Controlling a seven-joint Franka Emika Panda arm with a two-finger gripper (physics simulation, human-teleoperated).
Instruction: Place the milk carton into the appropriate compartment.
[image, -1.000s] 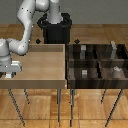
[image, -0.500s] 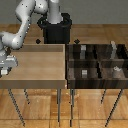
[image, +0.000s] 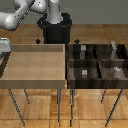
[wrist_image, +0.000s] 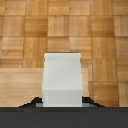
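Carton face shows no readable writing; the milk carton (wrist_image: 63, 79) sits pinched in the gripper (wrist_image: 63, 102) above the tan tray's (image: 35, 62) edge.

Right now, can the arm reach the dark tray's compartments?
Probably yes: the gripper holds the milk carton beyond the tan tray, and only that low open tray lies before the dark tray.

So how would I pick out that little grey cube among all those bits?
Find the dark tray split into four cells, on the exterior view's right. In its row nearest the camera, look in the cell next to the light tan tray. The grey cube there is short and square, unlike the roundish item in the next cell.
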